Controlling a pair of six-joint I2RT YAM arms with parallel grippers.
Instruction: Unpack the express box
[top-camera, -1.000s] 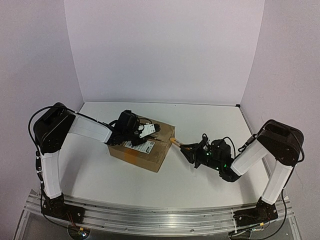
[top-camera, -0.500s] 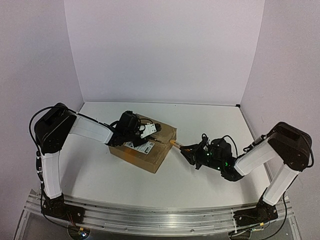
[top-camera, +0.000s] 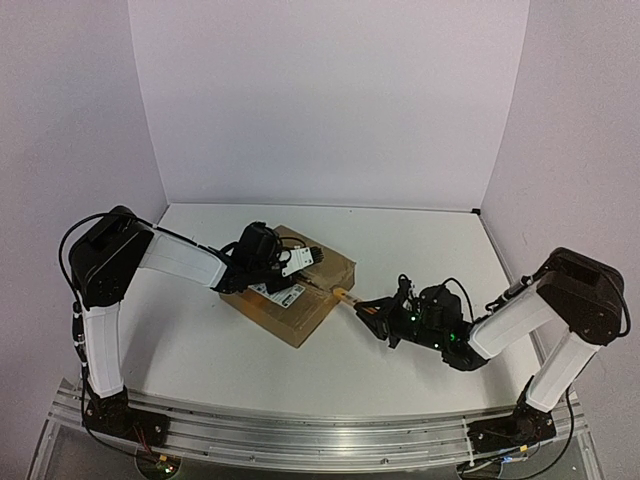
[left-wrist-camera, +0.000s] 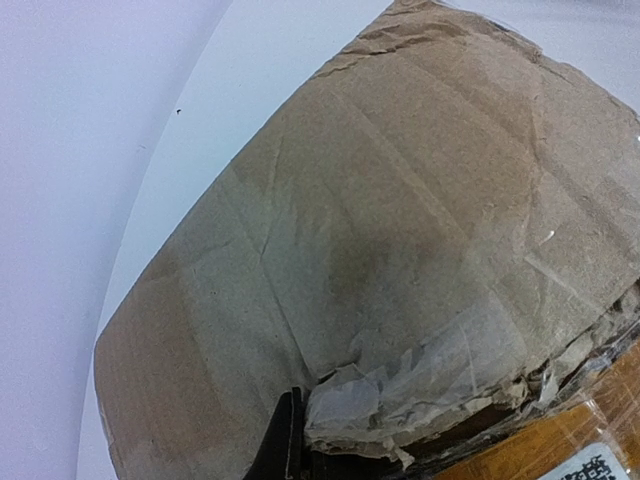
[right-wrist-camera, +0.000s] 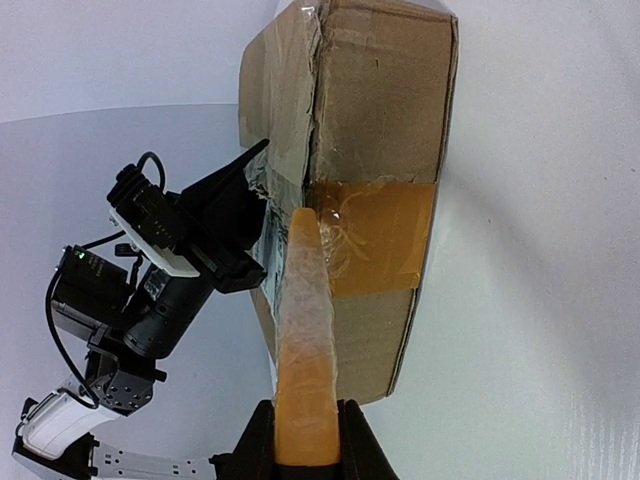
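Grippers first: right gripper (top-camera: 378, 314) is clamped narrow on an orange stick (right-wrist-camera: 305, 340), whose tip touches the orange tape (right-wrist-camera: 375, 240) at the box (top-camera: 310, 312) seam. Left gripper (top-camera: 305, 260) is fully closed and rests on the box top by the torn flap edge. The box sits left of centre on the white table (top-camera: 400, 240), label (top-camera: 281, 292) up.

Our left arm (top-camera: 180, 258) reaches forward and inward from a raised shoulder, and the left gripper (top-camera: 308, 260) has its jaws pressed together. Our right arm (top-camera: 512, 316) stretches low toward the left, with the right gripper (top-camera: 374, 310) clamped on an orange stick (right-wrist-camera: 305, 330).
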